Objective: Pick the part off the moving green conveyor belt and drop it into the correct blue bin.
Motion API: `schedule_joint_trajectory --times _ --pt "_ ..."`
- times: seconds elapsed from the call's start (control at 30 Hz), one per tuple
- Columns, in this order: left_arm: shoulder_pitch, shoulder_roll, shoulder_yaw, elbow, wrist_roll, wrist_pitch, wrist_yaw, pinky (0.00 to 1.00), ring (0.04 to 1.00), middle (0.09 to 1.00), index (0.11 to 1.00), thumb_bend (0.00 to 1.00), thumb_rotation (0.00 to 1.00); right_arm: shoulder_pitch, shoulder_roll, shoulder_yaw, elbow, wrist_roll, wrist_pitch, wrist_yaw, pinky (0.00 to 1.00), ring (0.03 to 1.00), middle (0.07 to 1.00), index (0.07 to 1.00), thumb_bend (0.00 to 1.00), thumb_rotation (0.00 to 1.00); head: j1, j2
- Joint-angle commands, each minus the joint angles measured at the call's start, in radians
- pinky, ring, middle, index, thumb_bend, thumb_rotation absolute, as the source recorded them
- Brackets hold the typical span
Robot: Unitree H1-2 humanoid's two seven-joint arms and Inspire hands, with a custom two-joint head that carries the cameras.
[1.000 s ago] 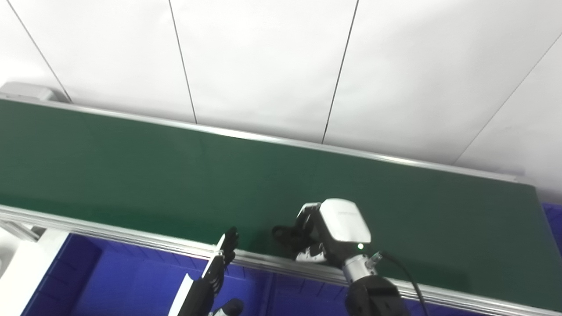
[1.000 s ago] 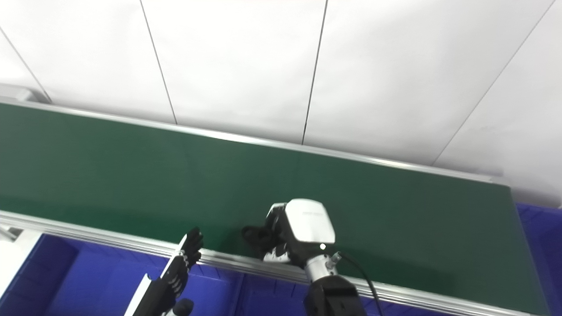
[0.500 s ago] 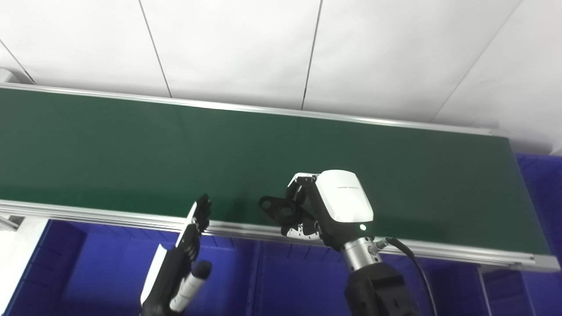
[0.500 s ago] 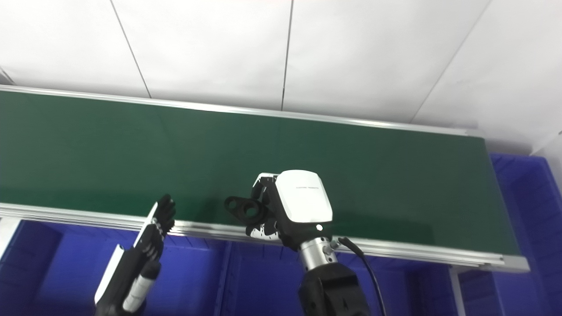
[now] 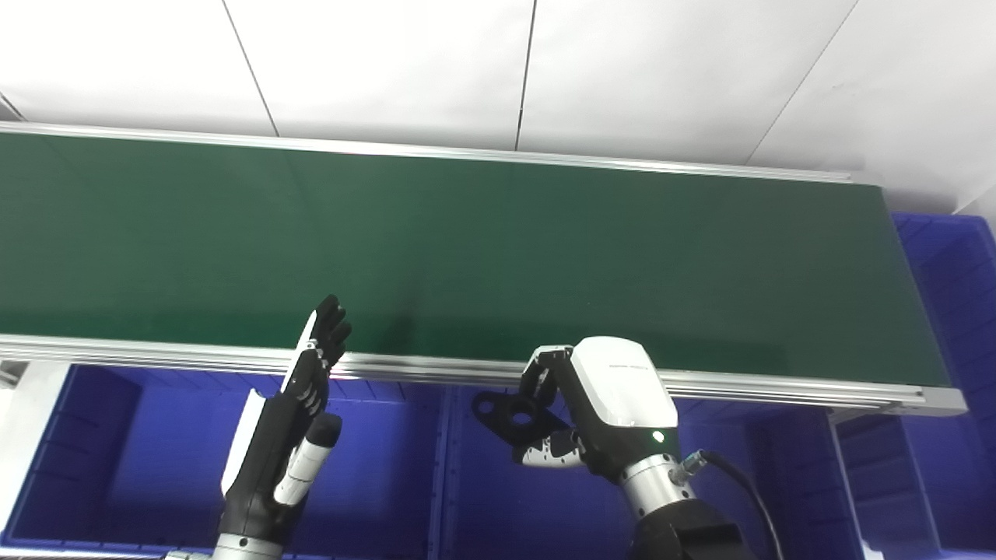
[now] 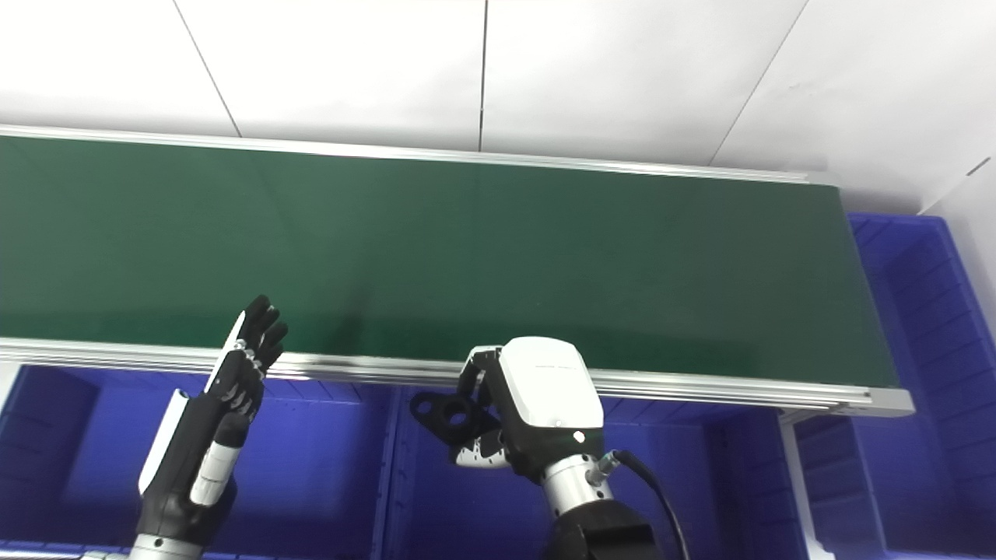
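Fingers, right hand (image 5: 599, 408): closed around black part (image 5: 510, 410), above blue bin (image 5: 482, 498).
Fingers, left hand (image 5: 288, 435): spread, empty.
Belt (image 5: 467, 249): bare.

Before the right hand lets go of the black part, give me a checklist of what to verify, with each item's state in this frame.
1. Part secured: the right hand is closed on the black part. Ok.
2. Part off the green conveyor belt: it sits in front of the near rail. Ok.
3. Part over a blue bin: blue floor lies beneath it, close to a divider. Ok.
4. Correct bin: nothing visible says which bin suits this part. Cannot tell.
5. Left hand out of the way: open, upright over the neighbouring bin, apart from the part. Ok.
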Motion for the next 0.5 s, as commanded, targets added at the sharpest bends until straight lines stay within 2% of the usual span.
schedule_joint_trajectory --times 0.0,0.33,0.47 --pt "0.003 0.001 0.001 -0.045 -0.017 0.0 -0.009 0.99 0.976 1.0 1.0 0.72 0.93 0.038 0.033 0.036 0.012 -0.01 -0.043 -0.032 0.13 0.188 0.47 0.487 0.53 0.0 -0.002 0.004" --pt "-0.001 -0.001 0.003 -0.056 -0.04 0.012 -0.009 1.0 0.98 1.0 1.0 0.71 0.92 -0.001 0.008 -0.006 0.177 0.039 -0.029 -0.076 0.13 0.188 0.47 0.488 0.53 0.0 0.0 0.015" --pt "-0.001 -0.004 0.001 -0.06 -0.041 0.015 -0.008 1.0 0.98 1.0 1.0 0.7 0.92 -0.018 -0.005 0.001 0.249 0.042 -0.028 -0.082 0.13 0.192 0.47 0.487 0.53 0.0 0.002 0.018"
